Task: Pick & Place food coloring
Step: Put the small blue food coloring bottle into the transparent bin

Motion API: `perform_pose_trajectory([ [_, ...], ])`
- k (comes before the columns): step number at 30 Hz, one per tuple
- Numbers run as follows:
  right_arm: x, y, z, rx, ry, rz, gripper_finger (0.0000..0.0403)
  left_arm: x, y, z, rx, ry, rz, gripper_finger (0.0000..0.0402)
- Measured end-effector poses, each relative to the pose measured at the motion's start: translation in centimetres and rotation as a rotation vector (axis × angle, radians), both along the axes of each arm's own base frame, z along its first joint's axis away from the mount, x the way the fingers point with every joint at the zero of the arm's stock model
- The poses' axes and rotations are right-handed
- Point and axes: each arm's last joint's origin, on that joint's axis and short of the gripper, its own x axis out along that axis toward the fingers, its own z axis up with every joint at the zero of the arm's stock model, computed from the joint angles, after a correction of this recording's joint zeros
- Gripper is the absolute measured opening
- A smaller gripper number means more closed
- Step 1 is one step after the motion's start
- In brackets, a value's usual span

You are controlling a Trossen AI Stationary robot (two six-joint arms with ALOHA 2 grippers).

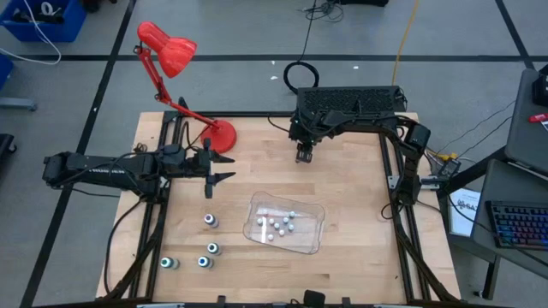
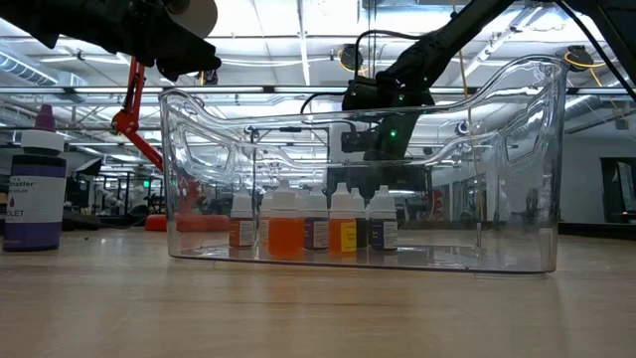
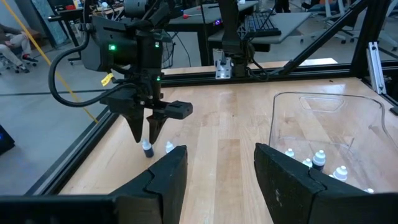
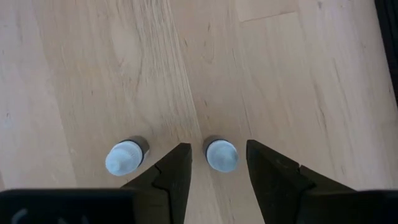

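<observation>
Hovering over the far side of the table [image 1: 360,171], well behind the clear tray [image 1: 313,244], which already holds a cluster of small bottles [image 1: 278,224]. My right gripper [image 1: 304,156] points straight down, fingers parted and holding nothing, lined up to straddle one tiny white-capped food coloring bottle [image 4: 221,155]. Its neighbour [image 4: 126,157] stands just beside, outside the fingers. My left gripper [image 1: 221,174] waits released and empty. Four bottles [image 1: 211,221] stand left of the tray.

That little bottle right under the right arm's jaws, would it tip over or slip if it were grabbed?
The little bottle stands upright on a narrow base, so a sideways nudge would probably topple it. Its rounded cap looks smooth, so a grip there might slip. Another bottle stands close by and could get bumped.
</observation>
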Motion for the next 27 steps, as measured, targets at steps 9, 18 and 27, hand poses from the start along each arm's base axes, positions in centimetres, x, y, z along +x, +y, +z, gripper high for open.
perform_pose_trajectory([
  [9,0.04,-0.06,0.0,-0.003,-0.005,-0.001,0.0141,0.0,0.0,0.0,0.0,0.0,0.0,0.0187],
  [18,0.16,-0.16,-0.34,-0.003,-0.003,0.0,0.0141,0.0,0.0,0.0,0.0,0.0,0.0,0.0186],
  [27,0.06,-0.59,-0.64,-0.004,0.0,-0.012,0.0141,0.0,-0.01,0.01,0.0,0.0,-0.001,0.0186],
])
